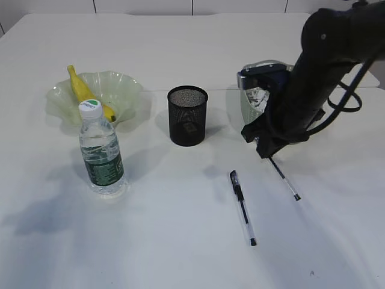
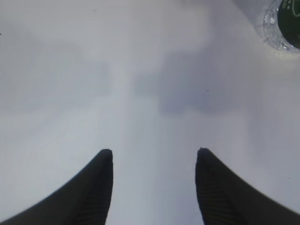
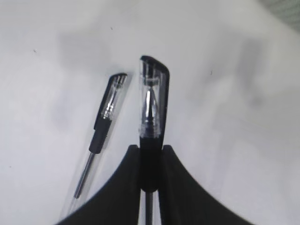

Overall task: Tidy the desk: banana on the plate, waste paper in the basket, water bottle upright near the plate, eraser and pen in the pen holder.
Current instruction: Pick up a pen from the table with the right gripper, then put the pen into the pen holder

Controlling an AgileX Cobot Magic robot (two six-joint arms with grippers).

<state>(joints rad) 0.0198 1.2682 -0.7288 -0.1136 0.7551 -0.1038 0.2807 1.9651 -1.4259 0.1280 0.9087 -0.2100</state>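
Presently, exterior view: banana (image 1: 81, 90) is lying in the plate (image 1: 123, 84) at rear left; bottle (image 1: 101, 150) is standing upright just in front of that plate; holder (image 1: 187, 114) is sitting mid-desk (image 1: 180, 253) with a small item showing through its mesh, too small to name. The right gripper (image 1: 269, 149) is hanging right of the holder, jaws closed on a pen (image 1: 284, 179) whose free end is slanting down and forward toward the desk. A second pen (image 1: 242, 206) is lying flat, just left of the held one, long axis running front to back. The basket (image 1: 255, 99) is sitting behind the right arm, mostly hidden. Left wrist view: the left gripper (image 2: 154, 157) is hovering over bare desk, fingers apart and holding nothing; bottle base (image 2: 283, 26) is showing at the upper right corner. Right wrist view: right gripper (image 3: 151, 151) is clamping the pen (image 3: 151, 110) near its grip section, barrel pointing straight out from the jaws; the loose pen (image 3: 104, 117) is lying beside it, nearly parallel. Judgement: the holder lies left and rearward of the right gripper, so that arm is the nearer one, and the pen needs turning upright over the holder's mouth.
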